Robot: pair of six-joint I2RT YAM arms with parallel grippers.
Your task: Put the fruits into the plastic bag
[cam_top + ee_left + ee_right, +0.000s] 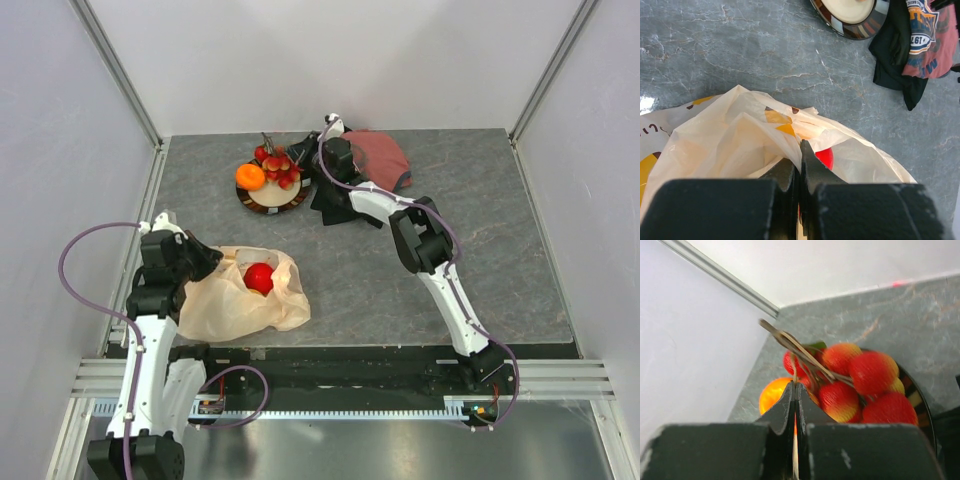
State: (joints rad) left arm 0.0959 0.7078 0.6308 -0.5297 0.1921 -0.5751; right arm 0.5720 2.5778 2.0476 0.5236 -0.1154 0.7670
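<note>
The plastic bag (235, 305) lies crumpled at the near left with a red apple (259, 277) inside its mouth. My left gripper (213, 263) is shut on the bag's rim (790, 131), and the apple (826, 157) shows just past the fingertips. On the dark plate (292, 200) at the back sit an orange (250, 176) and a bunch of red berries (278, 166). My right gripper (303, 168) is over the plate. In the right wrist view the right gripper (795, 388) is shut on a thin stem of the berries (872, 372), with the orange (771, 394) behind it.
A red-and-black printed cloth (383, 157) lies bunched right of the plate, under the right arm; in the left wrist view the cloth (920, 45) sits beside the plate's rim (860, 31). Walls and metal rails enclose the grey table (480, 230).
</note>
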